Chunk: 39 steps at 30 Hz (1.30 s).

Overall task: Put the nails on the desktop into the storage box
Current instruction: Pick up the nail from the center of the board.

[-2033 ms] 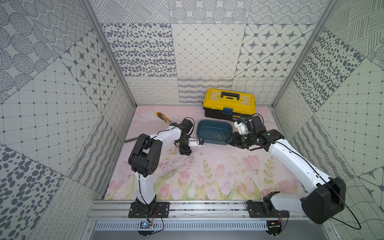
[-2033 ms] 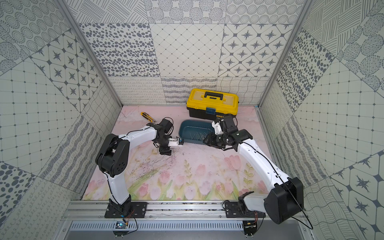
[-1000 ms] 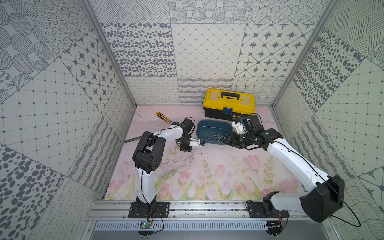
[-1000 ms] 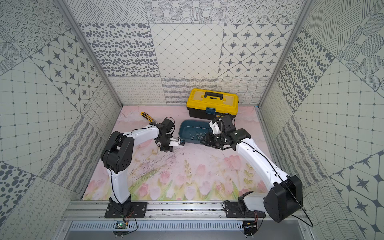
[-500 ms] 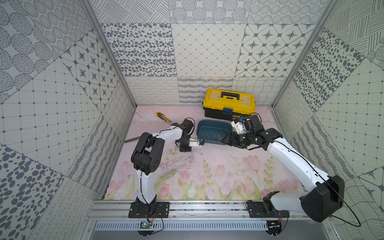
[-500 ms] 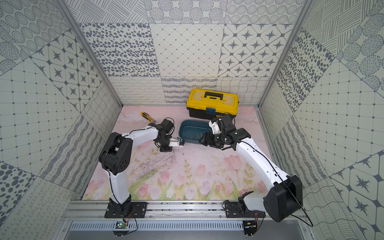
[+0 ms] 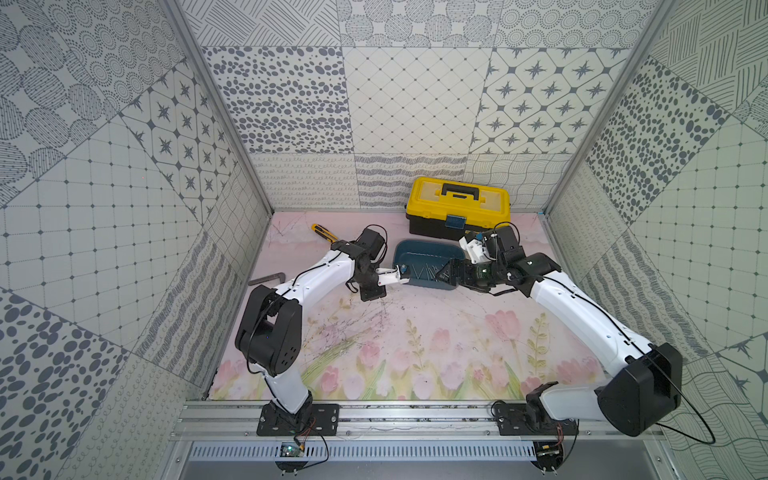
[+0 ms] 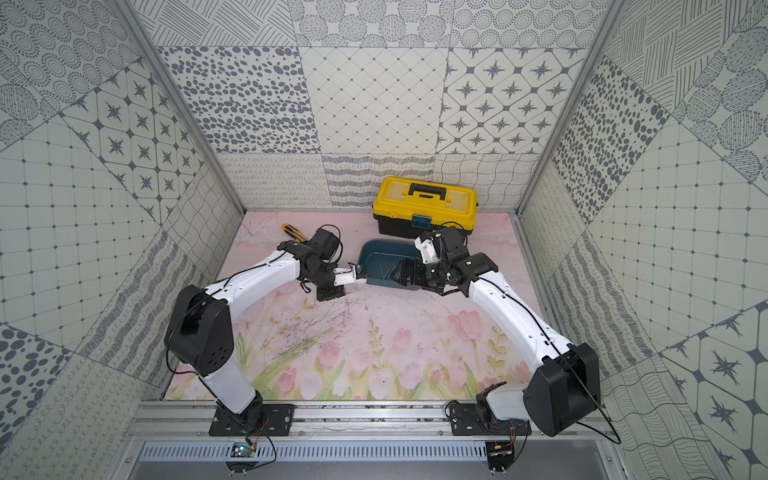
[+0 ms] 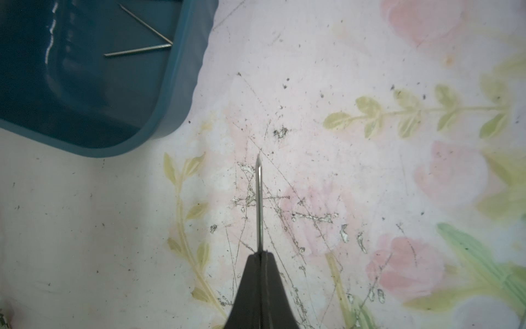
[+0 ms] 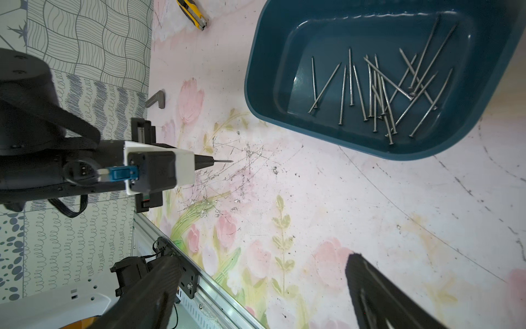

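- left wrist view: my left claw [image 9: 259, 253] is pinched shut on one nail [image 9: 259, 199], over the desktop [image 9: 85, 228], just beside the storage box [image 9: 182, 71].
- right wrist view: my right claw [image 10: 262, 257] gapes wide, holding nothing; the other nails [image 10: 375, 91] lie inside that box.

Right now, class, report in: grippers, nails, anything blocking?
Left gripper: jaws shut on one nail, beside storage box. Right gripper: jaws open, empty. Other nails in box. Nothing blocking.
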Each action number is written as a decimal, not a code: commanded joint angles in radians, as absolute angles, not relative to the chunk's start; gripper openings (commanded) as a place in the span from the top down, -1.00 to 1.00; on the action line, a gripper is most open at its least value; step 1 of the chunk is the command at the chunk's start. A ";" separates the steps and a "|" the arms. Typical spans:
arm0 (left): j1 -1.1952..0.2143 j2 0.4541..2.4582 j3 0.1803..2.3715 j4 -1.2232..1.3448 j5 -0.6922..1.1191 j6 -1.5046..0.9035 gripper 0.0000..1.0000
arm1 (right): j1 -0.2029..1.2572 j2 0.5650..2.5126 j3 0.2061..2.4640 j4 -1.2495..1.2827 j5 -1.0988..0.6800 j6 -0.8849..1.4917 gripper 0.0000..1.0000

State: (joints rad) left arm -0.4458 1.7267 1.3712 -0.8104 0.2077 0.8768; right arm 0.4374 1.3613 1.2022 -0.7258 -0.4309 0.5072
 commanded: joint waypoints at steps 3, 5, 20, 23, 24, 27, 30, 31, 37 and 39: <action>-0.481 1.624 1.351 -0.729 0.370 0.476 1.00 | 0.431 1.338 1.210 -0.552 -0.424 0.544 -0.94; -0.491 1.592 1.327 -0.677 0.394 0.379 1.00 | 0.411 1.318 1.190 -0.470 -0.472 0.585 -0.94; -0.514 1.392 1.159 -0.186 0.549 -0.464 1.00 | 0.381 1.345 1.212 -0.324 -0.755 0.750 -0.94; -0.517 1.356 1.103 -0.073 0.548 -0.603 1.00 | 0.387 1.358 1.222 -0.304 -0.778 0.772 -0.93; -0.520 1.347 1.089 -0.034 0.544 -0.653 1.00 | 0.391 1.360 1.230 -0.303 -0.781 0.769 -0.93; -0.528 1.334 1.056 0.058 0.542 -0.751 1.00 | 0.403 1.380 1.247 -0.304 -0.802 0.764 -0.92; -0.535 1.331 1.052 0.098 0.538 -0.795 1.00 | 0.418 1.401 1.254 -0.300 -0.812 0.767 -0.85; -0.536 1.328 1.049 0.113 0.538 -0.811 1.00 | 0.423 1.403 1.255 -0.300 -0.805 0.765 -0.84; -0.543 1.319 1.022 0.188 0.539 -0.893 1.00 | 0.446 1.423 1.262 -0.262 -0.820 0.785 -0.64; -0.545 1.314 1.010 0.214 0.539 -0.909 1.00 | 0.452 1.434 1.264 -0.260 -0.826 0.787 -0.55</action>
State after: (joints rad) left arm -0.5377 1.3273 1.0290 0.0227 0.4995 -0.7273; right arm 0.4419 1.4181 1.2324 -0.3222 -0.8040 0.7811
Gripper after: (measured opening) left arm 0.037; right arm 0.784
